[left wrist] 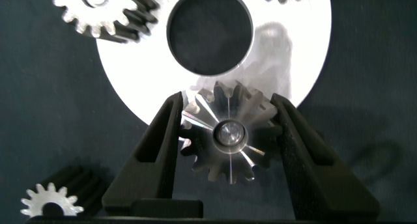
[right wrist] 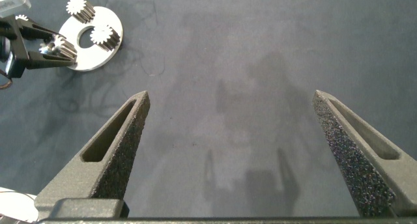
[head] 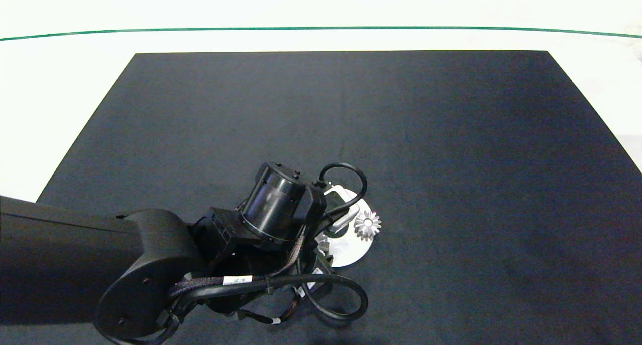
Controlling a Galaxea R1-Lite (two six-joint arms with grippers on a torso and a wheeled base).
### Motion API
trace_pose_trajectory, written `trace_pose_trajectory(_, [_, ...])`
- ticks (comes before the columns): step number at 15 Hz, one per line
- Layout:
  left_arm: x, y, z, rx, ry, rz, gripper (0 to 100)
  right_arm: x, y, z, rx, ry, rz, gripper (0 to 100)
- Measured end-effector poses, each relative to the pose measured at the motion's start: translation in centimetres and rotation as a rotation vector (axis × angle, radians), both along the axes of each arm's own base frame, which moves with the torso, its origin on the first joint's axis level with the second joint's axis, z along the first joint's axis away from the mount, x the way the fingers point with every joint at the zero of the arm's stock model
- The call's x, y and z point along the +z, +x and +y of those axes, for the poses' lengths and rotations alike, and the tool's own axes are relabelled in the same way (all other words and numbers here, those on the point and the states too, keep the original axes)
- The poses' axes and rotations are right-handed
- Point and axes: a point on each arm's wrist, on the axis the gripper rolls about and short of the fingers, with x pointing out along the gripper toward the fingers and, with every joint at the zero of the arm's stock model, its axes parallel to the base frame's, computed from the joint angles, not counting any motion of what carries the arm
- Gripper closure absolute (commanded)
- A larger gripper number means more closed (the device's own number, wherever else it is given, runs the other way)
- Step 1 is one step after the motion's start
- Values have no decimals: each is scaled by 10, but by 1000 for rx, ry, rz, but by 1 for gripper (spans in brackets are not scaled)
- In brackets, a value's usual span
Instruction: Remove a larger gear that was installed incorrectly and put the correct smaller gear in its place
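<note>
Silver metal: the larger gear (left wrist: 223, 134), star-toothed, sits between the fingers of the left gripper (left wrist: 225, 142) at the near edge of the round plate (left wrist: 287, 55), near the middle of the black mat (head: 451, 134). The pads appear closed against its teeth. A grip on pointed tips may slip or tilt the gear, jamming it during lifting. The right gripper (right wrist: 241, 152) hovers open, well apart to the right. A small straight-toothed gear (left wrist: 49, 201) lies off the plate.

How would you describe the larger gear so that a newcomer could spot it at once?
On the black mat lies a round silver plate with a centre hole. At its edge, between the left gripper's jaws, sits the larger gear: flared, pointed star teeth, unlike its blunt-toothed neighbours.
</note>
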Motion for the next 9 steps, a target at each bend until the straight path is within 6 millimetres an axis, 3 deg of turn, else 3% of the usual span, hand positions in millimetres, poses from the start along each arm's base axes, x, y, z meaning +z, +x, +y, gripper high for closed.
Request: trace_pose_trajectory(9, [9,0,1,8,-19,-5,69,-1,1,0,2,0,9,0])
